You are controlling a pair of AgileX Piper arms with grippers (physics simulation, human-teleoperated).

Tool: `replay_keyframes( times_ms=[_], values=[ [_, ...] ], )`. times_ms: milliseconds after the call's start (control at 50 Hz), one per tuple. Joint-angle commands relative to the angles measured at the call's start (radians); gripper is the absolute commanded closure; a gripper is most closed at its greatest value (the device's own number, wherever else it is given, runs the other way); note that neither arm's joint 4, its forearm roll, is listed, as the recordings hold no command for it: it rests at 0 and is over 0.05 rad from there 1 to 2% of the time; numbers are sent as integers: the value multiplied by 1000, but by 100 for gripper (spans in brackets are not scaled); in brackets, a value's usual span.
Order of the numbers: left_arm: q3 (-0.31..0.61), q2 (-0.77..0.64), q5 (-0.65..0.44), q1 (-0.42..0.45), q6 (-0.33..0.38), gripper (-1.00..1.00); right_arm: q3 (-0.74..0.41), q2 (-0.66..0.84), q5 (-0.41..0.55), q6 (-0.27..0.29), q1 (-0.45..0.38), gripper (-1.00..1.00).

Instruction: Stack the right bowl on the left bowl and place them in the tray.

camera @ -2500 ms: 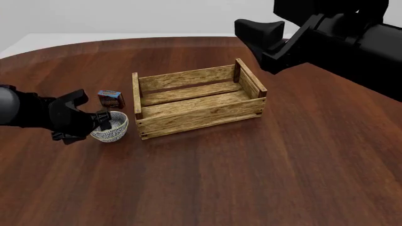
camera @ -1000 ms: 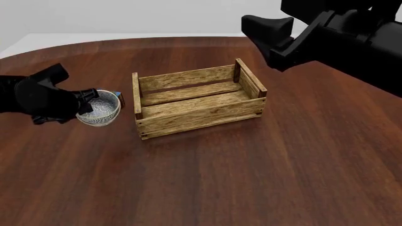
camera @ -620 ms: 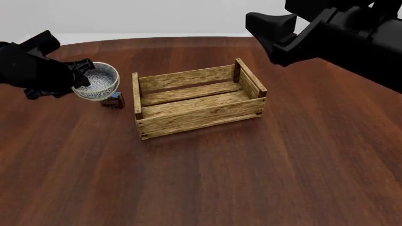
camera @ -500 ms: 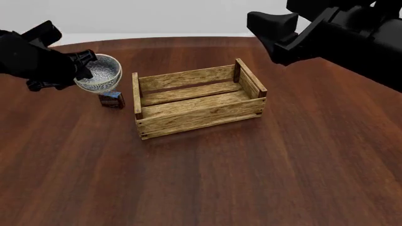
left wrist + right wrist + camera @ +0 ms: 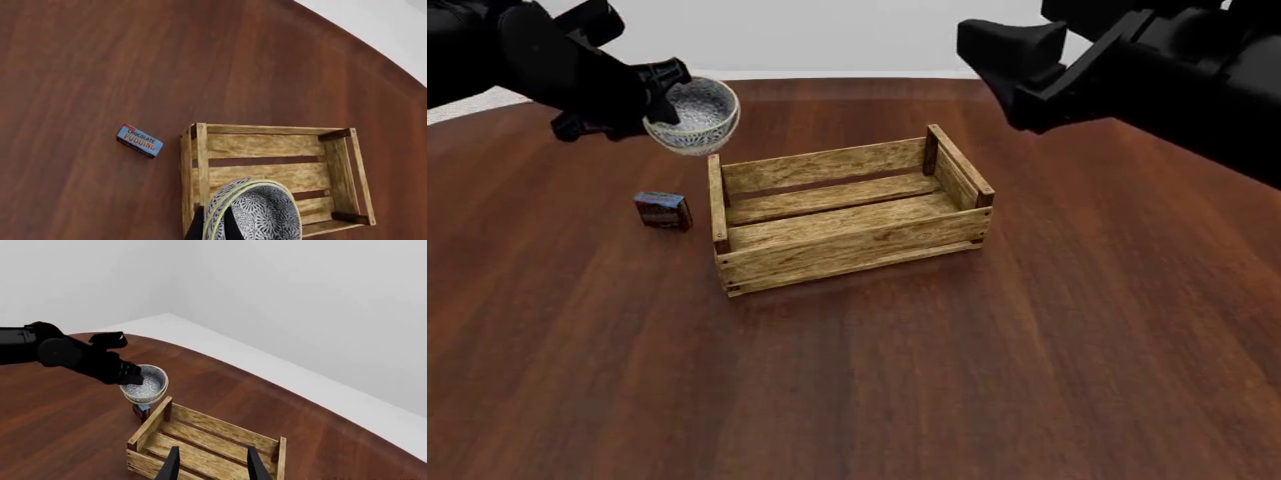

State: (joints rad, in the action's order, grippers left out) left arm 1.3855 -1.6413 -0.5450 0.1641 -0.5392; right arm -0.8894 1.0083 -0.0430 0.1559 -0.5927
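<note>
The small box (image 5: 139, 141) on the counter (image 5: 961, 350) read "CHOCOLATE PUDDING" (white and orange on blue); left claw (image 5: 665, 92) clamped the bowl (image 5: 694, 115), right claw (image 5: 212, 465) stood apart.

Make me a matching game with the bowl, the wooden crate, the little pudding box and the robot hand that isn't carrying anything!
Things:
1. bowl
2. wooden crate
3. pudding box
4. right gripper

States:
A. standing on the table with nothing inside
B. held in the air by the left gripper
C. open and holding nothing, up above the crate
D. lying on the table beside the crate's left end

Pairs: 1-B, 2-A, 3-D, 4-C
</note>
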Motion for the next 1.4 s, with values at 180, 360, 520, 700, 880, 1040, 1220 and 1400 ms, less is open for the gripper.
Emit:
replay_keyframes(
  times_ms=[180, 360, 520, 700, 880, 1040, 1220, 1400],
  values=[
    [300, -153, -149, 107, 82, 100, -15, 1, 20, -15, 10, -100],
    [360, -218, -154, 152, 68, 100, -19, -5, 29, -23, 20, -100],
    [392, -265, -141, 183, 45, 100, -22, -8, 31, -32, 25, -100],
    [437, -318, -132, 192, 29, 100, -20, -21, 35, -41, 31, -100],
    [488, -378, -130, 193, 19, 100, -20, -29, 37, -47, 34, -100],
    [538, -434, -130, 192, 2, 100, -22, -34, 42, -50, 38, -100],
    [566, -488, -124, 209, -19, 100, -21, -42, 45, -53, 38, -100],
    [603, -552, -120, 214, -34, 100, -17, -51, 44, -57, 39, -100]
  ],
)
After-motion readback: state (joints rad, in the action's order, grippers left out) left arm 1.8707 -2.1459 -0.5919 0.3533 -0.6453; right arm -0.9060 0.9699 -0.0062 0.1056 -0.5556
